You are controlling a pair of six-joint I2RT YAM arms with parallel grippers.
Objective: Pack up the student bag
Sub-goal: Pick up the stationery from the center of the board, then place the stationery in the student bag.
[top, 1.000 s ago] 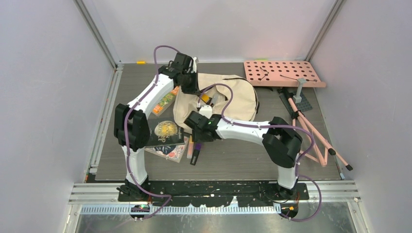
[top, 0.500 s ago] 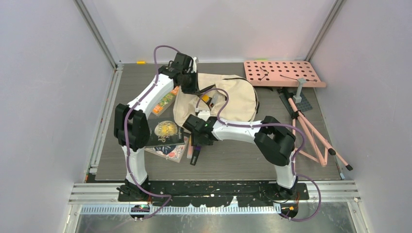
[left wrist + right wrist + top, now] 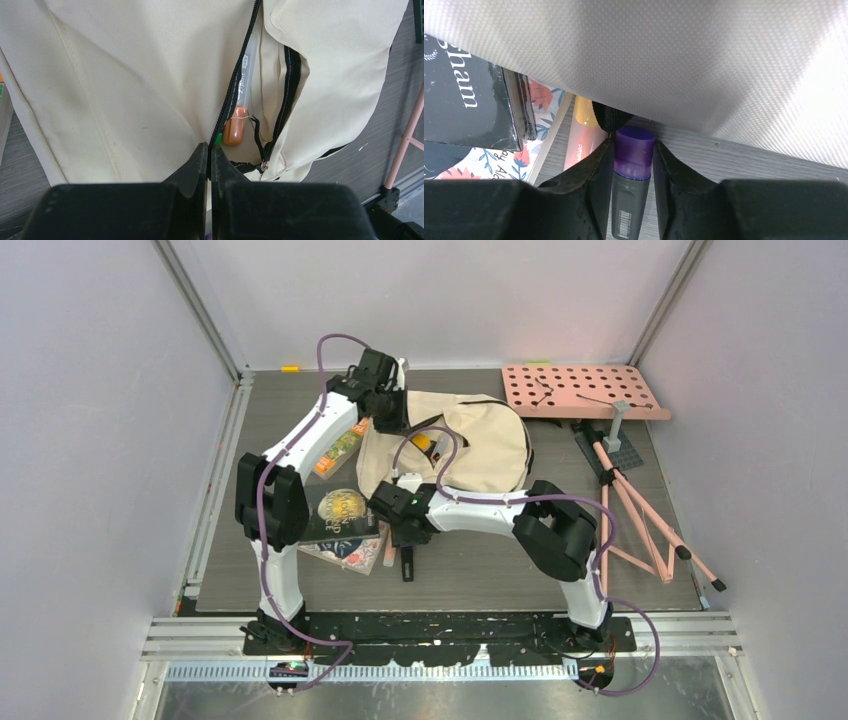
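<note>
From above: shows the student bag (image 3: pixel 470 445) lying flat, long axis left to right, open zipper at its left end. Leaves open table (image 3: pixel 480 560) along the bag's near side, with a pink perforated board (image 3: pixel 585 390) just past its far-right corner. Left wrist: finds the left gripper (image 3: pixel 209 159) with fingers pressed together at the bag's zipper edge. Right wrist: catches the right gripper (image 3: pixel 634 144) closing on a purple-capped marker (image 3: pixel 631 200) beside the bag's near edge.

Pink perforated board (image 3: pixel 585 392) lies near pink stand legs (image 3: pixel 655 525).
</note>
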